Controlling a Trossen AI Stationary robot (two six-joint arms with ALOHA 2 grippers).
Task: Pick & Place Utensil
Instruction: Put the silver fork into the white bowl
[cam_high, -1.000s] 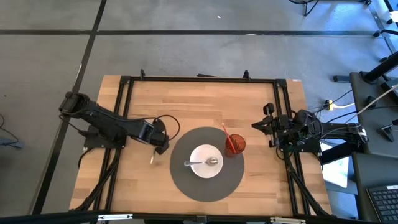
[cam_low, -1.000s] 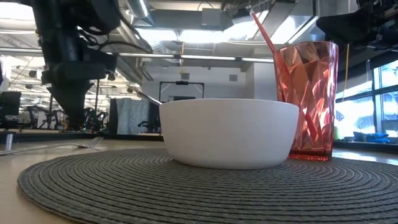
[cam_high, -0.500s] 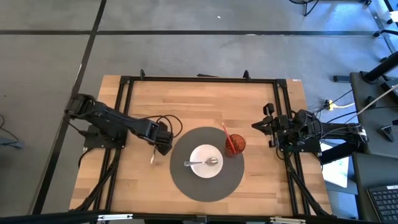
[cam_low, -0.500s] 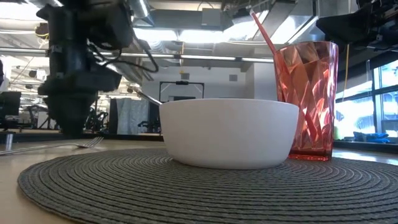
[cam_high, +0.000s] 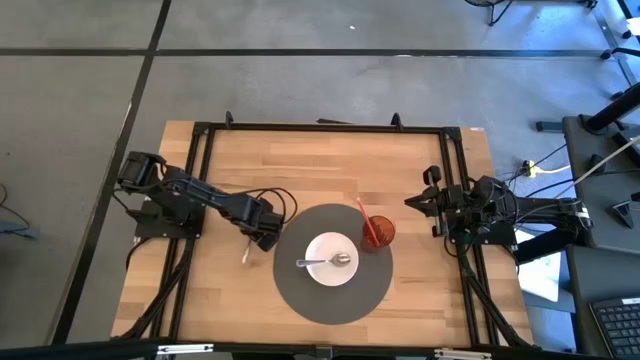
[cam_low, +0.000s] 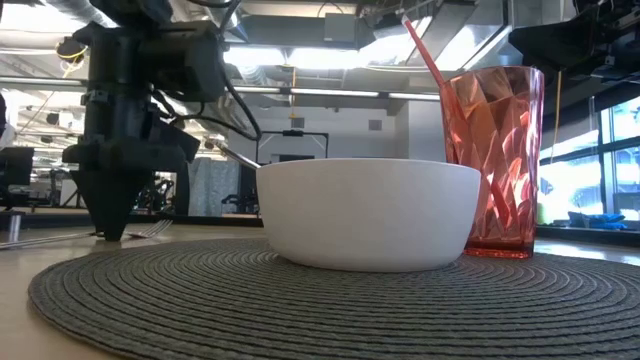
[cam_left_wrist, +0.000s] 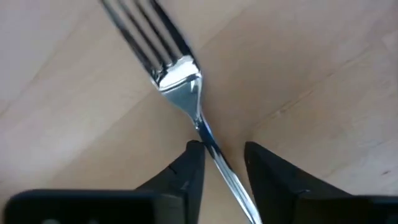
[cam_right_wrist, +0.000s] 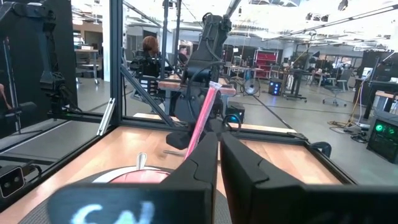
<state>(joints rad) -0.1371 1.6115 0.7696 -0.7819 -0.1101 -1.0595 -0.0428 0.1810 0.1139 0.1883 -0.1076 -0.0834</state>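
A silver fork (cam_left_wrist: 180, 74) lies flat on the wood, left of the round grey placemat (cam_high: 298, 298). In the high view the fork (cam_high: 246, 252) is a small pale streak. My left gripper (cam_left_wrist: 221, 149) is open and low over the table, pointing down, with one finger on each side of the fork's handle just behind its neck. The low view shows the left gripper (cam_low: 110, 232) with its tips at the table beside the fork (cam_low: 140, 232). My right gripper (cam_high: 415, 203) waits shut at the table's right side.
On the placemat stand a white bowl (cam_high: 328, 262) with a spoon (cam_high: 338, 260) in it, and a red faceted cup (cam_high: 378, 232) holding a pink straw. The black frame rails (cam_high: 200, 180) run along the table's sides. Bare wood lies near and far of the fork.
My left gripper has moved toward the placemat and the table's near edge and come down until its tips reach the table around the fork. The fork, bowl and cup have stayed where they were.
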